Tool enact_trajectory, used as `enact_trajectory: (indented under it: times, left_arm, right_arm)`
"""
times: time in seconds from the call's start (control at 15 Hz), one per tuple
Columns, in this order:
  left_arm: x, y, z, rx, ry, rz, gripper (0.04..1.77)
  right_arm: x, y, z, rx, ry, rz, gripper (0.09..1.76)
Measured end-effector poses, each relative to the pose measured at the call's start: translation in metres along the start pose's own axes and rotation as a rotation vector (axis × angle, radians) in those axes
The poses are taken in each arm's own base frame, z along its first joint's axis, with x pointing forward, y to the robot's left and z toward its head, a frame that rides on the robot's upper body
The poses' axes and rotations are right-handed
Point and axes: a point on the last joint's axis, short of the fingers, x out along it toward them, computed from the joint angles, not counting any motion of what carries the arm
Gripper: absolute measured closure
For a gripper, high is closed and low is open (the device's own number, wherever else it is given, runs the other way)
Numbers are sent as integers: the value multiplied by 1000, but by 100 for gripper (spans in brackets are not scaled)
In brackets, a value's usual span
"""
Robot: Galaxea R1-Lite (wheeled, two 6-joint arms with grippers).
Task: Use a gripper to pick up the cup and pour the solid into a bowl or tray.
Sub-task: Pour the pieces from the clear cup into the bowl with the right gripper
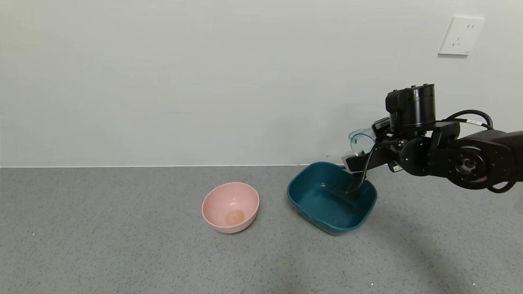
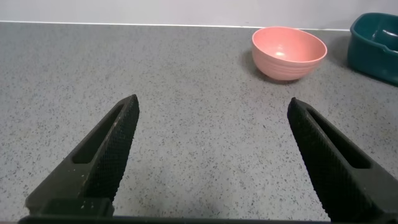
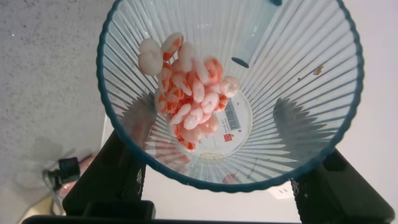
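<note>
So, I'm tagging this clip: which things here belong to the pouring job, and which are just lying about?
In the job:
right gripper, holding the cup
ribbed cup
white and orange-red pieces inside it
dark teal tub

Just there:
pink bowl
wall socket
left gripper, open over the counter

Cup (image 1: pixel 361 140) mostly hidden behind right end effector (image 1: pixel 369 157).
</note>
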Motion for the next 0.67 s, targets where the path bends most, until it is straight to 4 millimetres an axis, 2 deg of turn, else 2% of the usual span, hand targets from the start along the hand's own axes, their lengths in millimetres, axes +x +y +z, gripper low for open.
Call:
enact_trajectory:
  times: [0.4, 0.67]
  left_arm:
    - [0, 0, 0, 0, 0, -1, 9]
    - [0, 0, 0, 0, 0, -1, 9]
  right_arm:
    - [-3, -7, 11, -168, 24, -73, 54]
    - [-8, -6, 16, -232, 83, -54, 54]
